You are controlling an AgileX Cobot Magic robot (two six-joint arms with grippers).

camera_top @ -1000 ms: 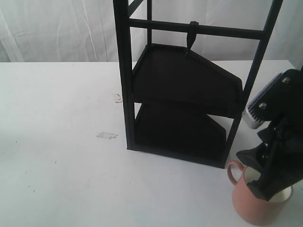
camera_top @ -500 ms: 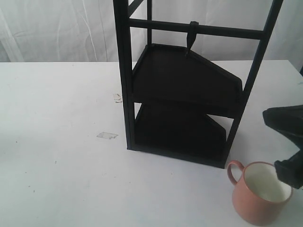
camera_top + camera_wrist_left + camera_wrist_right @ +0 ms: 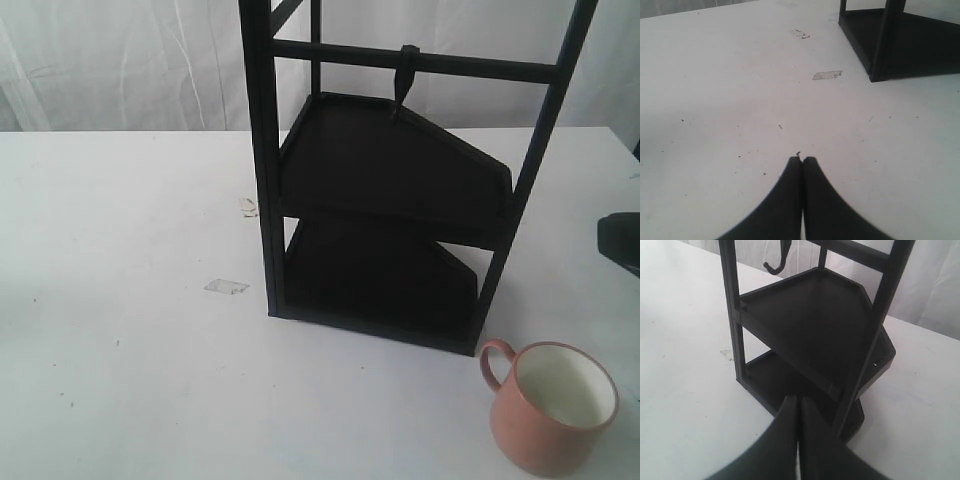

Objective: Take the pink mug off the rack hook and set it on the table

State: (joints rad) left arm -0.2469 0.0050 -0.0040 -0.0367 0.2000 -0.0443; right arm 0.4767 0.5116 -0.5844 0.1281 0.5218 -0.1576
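Observation:
The pink mug (image 3: 553, 407) stands upright on the white table (image 3: 130, 350) at the front right, handle toward the rack, off-white inside showing. The black rack hook (image 3: 405, 78) hangs bare from the rack's crossbar, and shows too in the right wrist view as the hook (image 3: 777, 262). My right gripper (image 3: 799, 399) is shut with nothing in it, facing the rack; in the exterior view only a dark piece of the right arm (image 3: 622, 240) shows at the right edge, away from the mug. My left gripper (image 3: 802, 160) is shut and empty over bare tabletop.
The tall black rack (image 3: 395, 200) with two corner shelves stands mid-table. A clear tape patch (image 3: 226, 287) and a small scrap (image 3: 248, 206) lie left of it. A white curtain hangs behind the table.
My right gripper shut with nothing in it and drew back to the right and up, nearly out of the exterior view. The mug stays standing on the table.

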